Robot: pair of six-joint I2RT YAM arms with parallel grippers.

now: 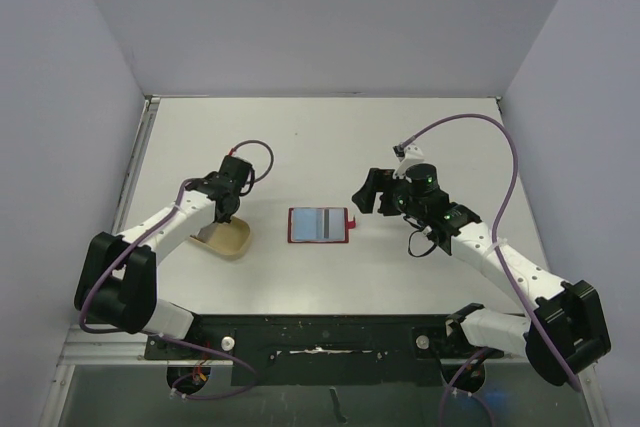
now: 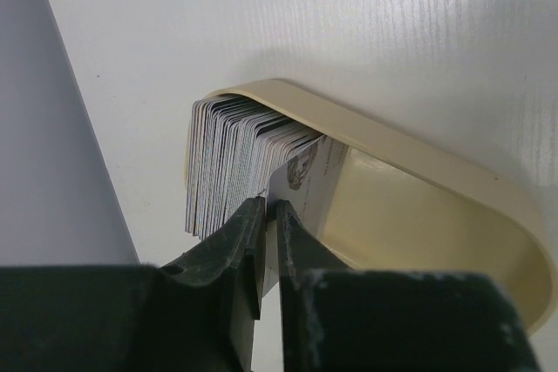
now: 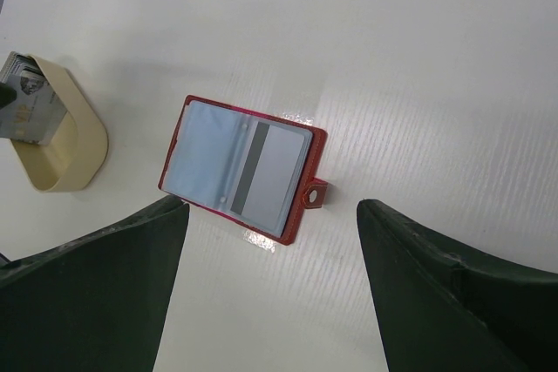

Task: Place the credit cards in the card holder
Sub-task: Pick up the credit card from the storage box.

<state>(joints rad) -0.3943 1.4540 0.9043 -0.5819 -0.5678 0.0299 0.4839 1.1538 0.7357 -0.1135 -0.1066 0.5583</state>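
The red card holder [image 1: 319, 226] lies open on the table centre, a pale card with a dark stripe in its right half; it also shows in the right wrist view [image 3: 242, 165], snap tab toward the gripper. A stack of credit cards [image 2: 235, 150] stands on edge in the tan oval dish [image 2: 418, 163]. My left gripper [image 2: 268, 208] is shut on one credit card [image 2: 301, 172] at the stack's near end. In the top view the left gripper [image 1: 228, 209] is over the dish [image 1: 232, 239]. My right gripper [image 1: 366, 194] is open and empty, just right of the card holder.
Grey walls enclose the white table on the left, back and right. The dish with its cards also shows at the left of the right wrist view [image 3: 61, 141]. Purple cables loop off both wrists.
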